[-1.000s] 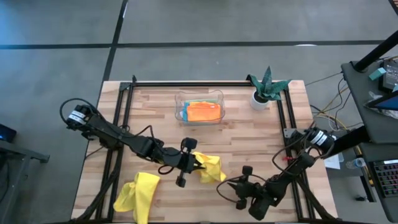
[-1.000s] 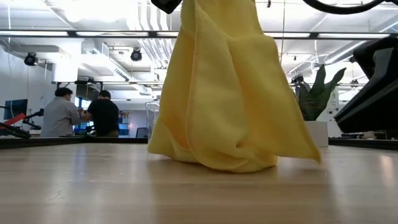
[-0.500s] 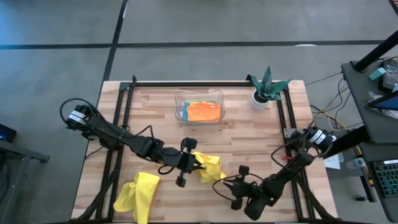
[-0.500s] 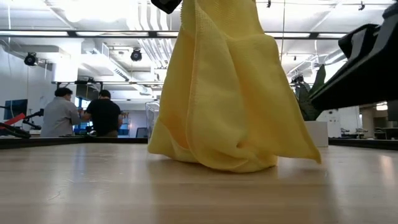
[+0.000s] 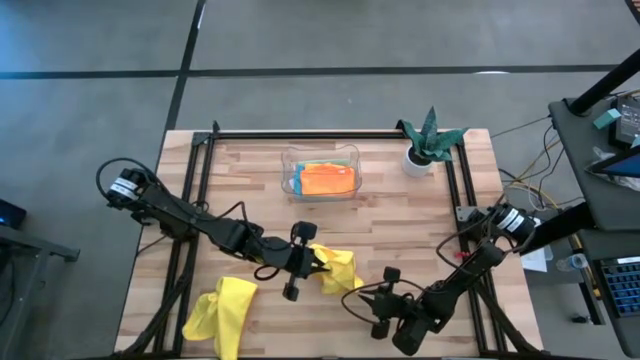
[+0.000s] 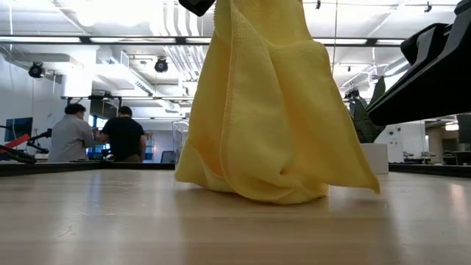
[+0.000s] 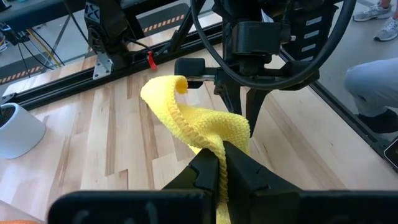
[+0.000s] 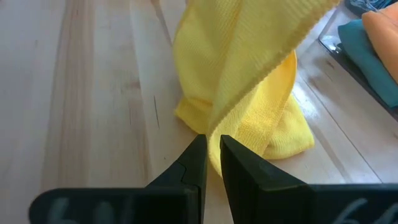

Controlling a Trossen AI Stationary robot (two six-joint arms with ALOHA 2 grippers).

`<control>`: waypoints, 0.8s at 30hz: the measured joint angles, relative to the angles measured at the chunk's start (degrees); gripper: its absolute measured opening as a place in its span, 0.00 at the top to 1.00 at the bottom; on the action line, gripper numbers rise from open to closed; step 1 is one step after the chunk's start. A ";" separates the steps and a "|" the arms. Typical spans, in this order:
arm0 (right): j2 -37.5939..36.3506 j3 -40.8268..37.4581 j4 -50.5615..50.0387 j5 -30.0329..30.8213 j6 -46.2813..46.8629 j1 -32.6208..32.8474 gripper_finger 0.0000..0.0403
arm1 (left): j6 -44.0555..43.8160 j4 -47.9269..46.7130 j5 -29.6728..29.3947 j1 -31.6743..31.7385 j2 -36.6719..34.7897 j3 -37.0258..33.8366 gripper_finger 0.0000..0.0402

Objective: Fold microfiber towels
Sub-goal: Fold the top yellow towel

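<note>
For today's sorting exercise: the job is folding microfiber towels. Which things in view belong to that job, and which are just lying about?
Belong to the job:
- yellow towel pinched in the left tool
- second yellow towel, crumpled near the table's front edge
- orange towel
- right tool, fingers nearly shut, holding nothing

Lying about:
- clear tray
- potted plant

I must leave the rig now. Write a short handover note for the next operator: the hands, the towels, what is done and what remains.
Left hand: shut on the yellow towel, holding it up at the table's front centre, its lower edge touching the wood.
Right hand: low, beside that towel, fingers nearly shut and holding nothing.
Second yellow towel: crumpled at the front left, unfolded.
Clear tray at the back: orange towel folded on top, a turquoise towel under it.
Left to do: fold both yellow towels.
</note>
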 joint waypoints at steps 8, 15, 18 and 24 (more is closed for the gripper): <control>0.00 -0.27 -0.04 0.01 0.09 0.00 0.91 | 0.00 0.01 0.00 0.00 0.00 0.00 1.00; 0.00 -2.94 -0.13 0.00 3.44 0.00 0.90 | -0.02 0.00 0.00 0.00 0.00 0.00 1.00; 0.00 -4.38 -0.08 0.00 5.53 0.00 0.90 | -0.02 0.00 0.00 0.00 0.00 0.00 1.00; 0.00 -7.19 -0.06 0.00 10.37 0.00 0.90 | -0.02 0.00 0.00 0.00 0.00 0.00 1.00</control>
